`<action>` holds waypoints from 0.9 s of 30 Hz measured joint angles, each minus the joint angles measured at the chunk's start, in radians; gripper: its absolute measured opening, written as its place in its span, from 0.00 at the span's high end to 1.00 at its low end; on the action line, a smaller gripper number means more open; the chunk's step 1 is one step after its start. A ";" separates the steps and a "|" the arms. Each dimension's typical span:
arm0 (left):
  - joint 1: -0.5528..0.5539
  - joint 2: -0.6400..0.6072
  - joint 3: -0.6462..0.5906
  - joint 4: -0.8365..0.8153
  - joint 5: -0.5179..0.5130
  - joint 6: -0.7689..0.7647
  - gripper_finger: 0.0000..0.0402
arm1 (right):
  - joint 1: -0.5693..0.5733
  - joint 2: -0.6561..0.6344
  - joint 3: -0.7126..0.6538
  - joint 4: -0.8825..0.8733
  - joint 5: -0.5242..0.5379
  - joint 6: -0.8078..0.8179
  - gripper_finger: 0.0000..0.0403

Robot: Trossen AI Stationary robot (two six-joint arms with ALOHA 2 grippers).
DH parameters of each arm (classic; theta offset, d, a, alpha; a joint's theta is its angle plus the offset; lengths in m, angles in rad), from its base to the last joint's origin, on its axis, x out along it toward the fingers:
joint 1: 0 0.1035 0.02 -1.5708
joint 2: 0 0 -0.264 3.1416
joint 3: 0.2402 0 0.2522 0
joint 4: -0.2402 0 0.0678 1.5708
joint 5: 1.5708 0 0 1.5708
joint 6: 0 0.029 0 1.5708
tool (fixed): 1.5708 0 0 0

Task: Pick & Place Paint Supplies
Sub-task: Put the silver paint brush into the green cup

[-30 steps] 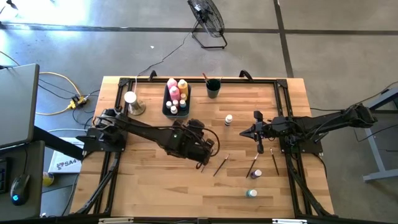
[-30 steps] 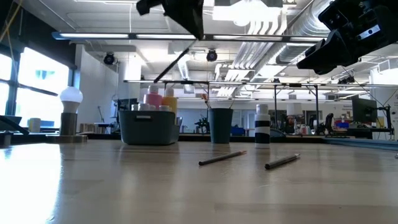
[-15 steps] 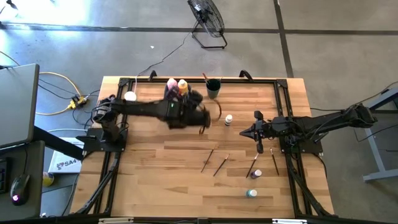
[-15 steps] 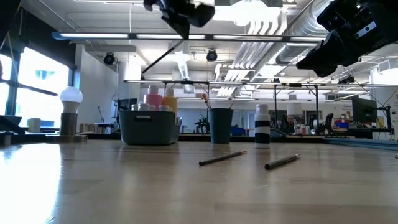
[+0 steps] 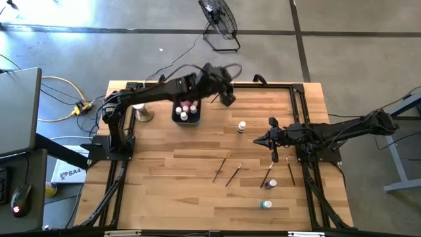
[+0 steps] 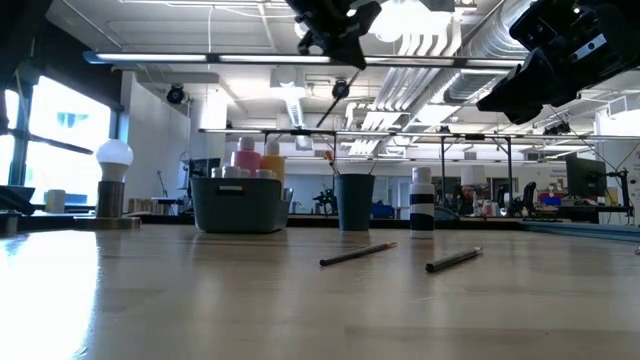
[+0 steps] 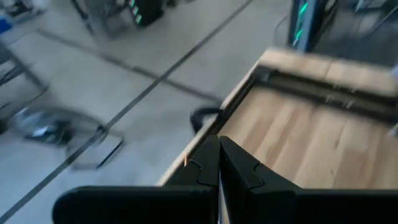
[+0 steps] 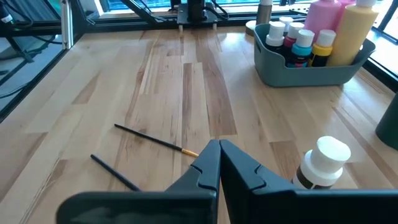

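The left pincer (image 5: 227,99) – clamped on a paintbrush (image 6: 328,108) – had swung from mid-worktop to above the dark cup (image 6: 353,202) at the far edge, so a drop looked near, while the right pincer (image 5: 275,157) waited, fingers together.

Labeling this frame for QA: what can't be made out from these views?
- Dark cup: in the high view the left arm covers it; the low view shows only its side and brush ends above the rim, the inside unseen.
- Left hand: shut on a thin dark paintbrush; its bristle end is too small to tell, and the left wrist view is blurred.
- Grey tub: the small bottles' labels are too small to read.
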 joint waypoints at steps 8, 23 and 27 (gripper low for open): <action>0.048 0.010 0.000 0.186 0.062 0.121 1.00 | 0.000 0.000 0.000 0.023 0.020 -0.001 1.00; 0.109 0.207 -0.001 0.449 0.087 0.263 1.00 | 0.000 0.000 0.000 0.053 0.125 0.028 1.00; 0.140 0.236 -0.001 0.450 0.134 0.226 1.00 | 0.000 0.000 0.000 0.053 0.125 0.028 1.00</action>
